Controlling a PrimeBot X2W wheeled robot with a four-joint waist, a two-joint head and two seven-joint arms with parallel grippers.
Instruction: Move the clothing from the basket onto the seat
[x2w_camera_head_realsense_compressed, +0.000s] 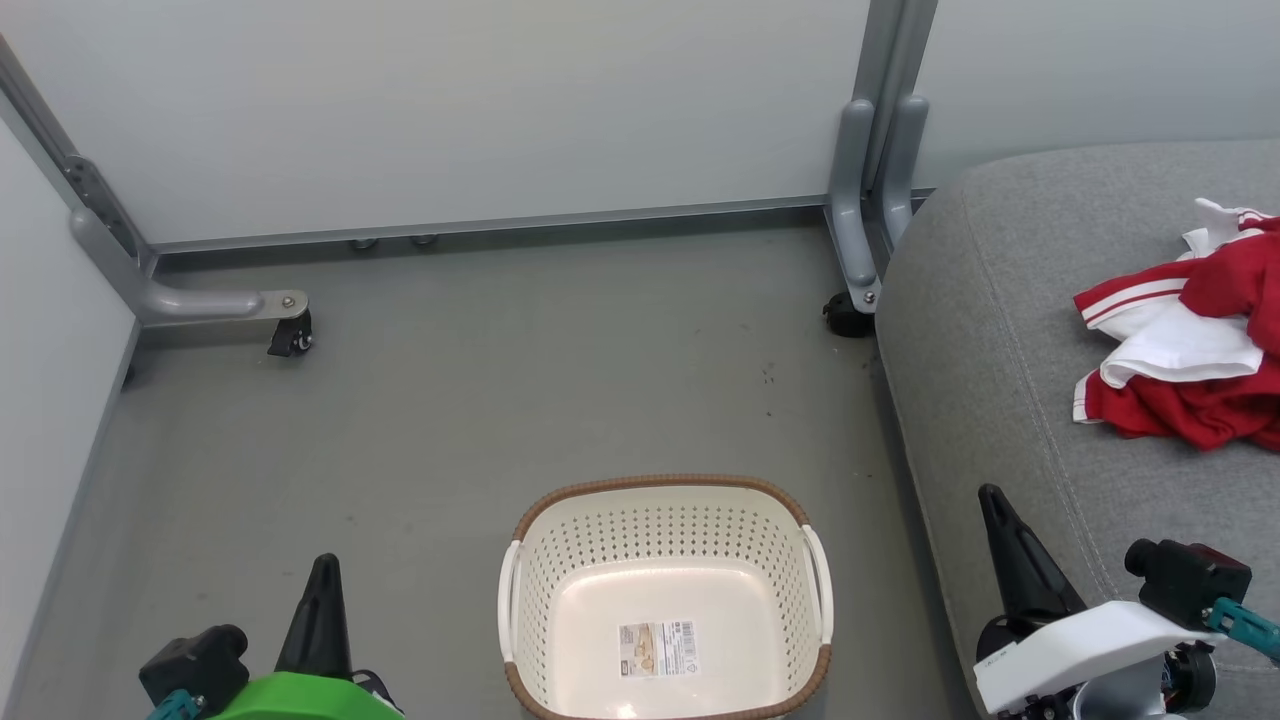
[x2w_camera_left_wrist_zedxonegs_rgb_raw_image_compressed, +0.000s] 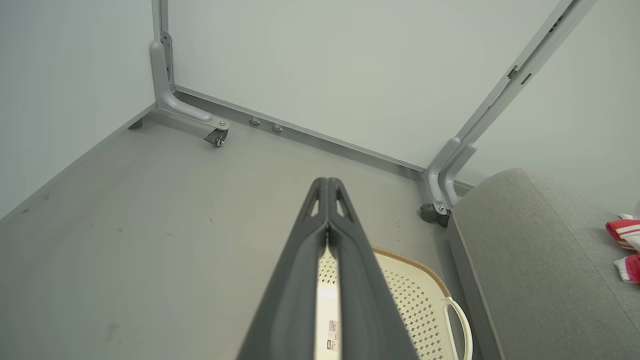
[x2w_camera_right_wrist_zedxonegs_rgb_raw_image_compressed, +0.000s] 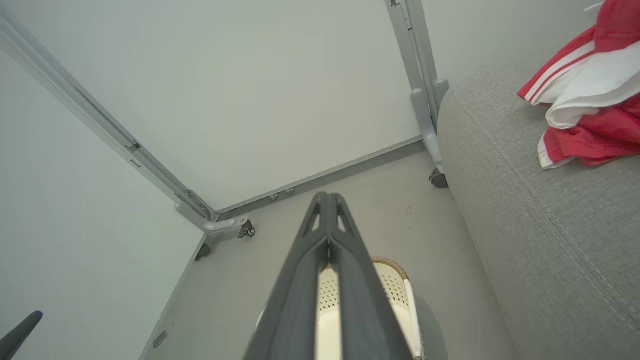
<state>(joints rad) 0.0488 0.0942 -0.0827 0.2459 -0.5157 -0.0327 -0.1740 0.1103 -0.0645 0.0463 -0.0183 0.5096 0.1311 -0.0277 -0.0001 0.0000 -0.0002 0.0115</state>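
**Both grippers pressed shut on nothing; red kit lies on the sofa cushion**

The left gripper (x2w_camera_head_realsense_compressed: 324, 575) sits at the near left, above the floor. Its two dark fingers are pressed together at the tips, with a gap nearer the base, and the left wrist view (x2w_camera_left_wrist_zedxonegs_rgb_raw_image_compressed: 327, 184) shows nothing caught between them. The right gripper (x2w_camera_head_realsense_compressed: 994, 503) is at the near right, at the left edge of the seat (x2w_camera_head_realsense_compressed: 1000, 300). Its fingers are closed on each other in the same way, and along their length in the right wrist view (x2w_camera_right_wrist_zedxonegs_rgb_raw_image_compressed: 327, 198) they pinch nothing.

Between the two grippers, on the near part of the grey floor (x2w_camera_head_realsense_compressed: 500, 380), stands the basket (x2w_camera_head_realsense_compressed: 660, 484). It is upright, cream and perforated, with a brown rim. Its bare bottom shows a label sticker (x2w_camera_head_realsense_compressed: 657, 648). It is just left of the seat's side, and the two do not touch.

The clothing (x2w_camera_head_realsense_compressed: 1200, 400) is on the seat, towards the far right and well apart from the basket. It lies in a loose, crumpled heap of red fabric with white folds and striped trim, and it runs off the right edge of the head view.

Behind all this stand pale wall panels (x2w_camera_head_realsense_compressed: 500, 100) in grey frames. One caster foot (x2w_camera_head_realsense_compressed: 290, 340) rests on the floor at the far left, and another (x2w_camera_head_realsense_compressed: 848, 315) sits just beside the seat's far left corner.
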